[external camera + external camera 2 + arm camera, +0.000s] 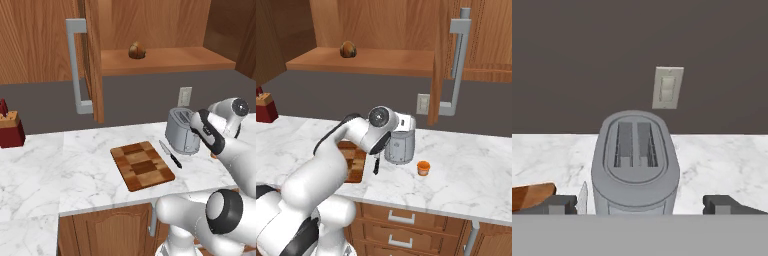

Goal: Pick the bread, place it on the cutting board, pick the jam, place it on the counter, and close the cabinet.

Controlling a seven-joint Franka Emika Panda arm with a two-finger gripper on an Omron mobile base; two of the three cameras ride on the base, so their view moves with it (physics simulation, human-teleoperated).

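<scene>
The bread (pixel 137 50) (pixel 347 49), a small brown roll, sits on the lower shelf of the open cabinet (pixel 165 59). On the counter (pixel 90 172) lies the checkered cutting board (pixel 142 165), with nothing on it; my arm hides part of the board (pixel 354 161) in the right base view. The orange jam (pixel 423 168) stands on the marble to the right of the toaster. My gripper (pixel 644 206) hovers just in front of the toaster, level with its top. It is open, its fingertips (pixel 562 204) wide apart and holding nothing.
A grey toaster (pixel 182 131) (pixel 635 162) stands by the back wall under a wall outlet (pixel 667 87). A knife (pixel 170 153) lies between board and toaster. The open cabinet door (pixel 91 60) with its bar handle (pixel 75 65) juts out over the counter. A red knife block (pixel 10 130) is far left.
</scene>
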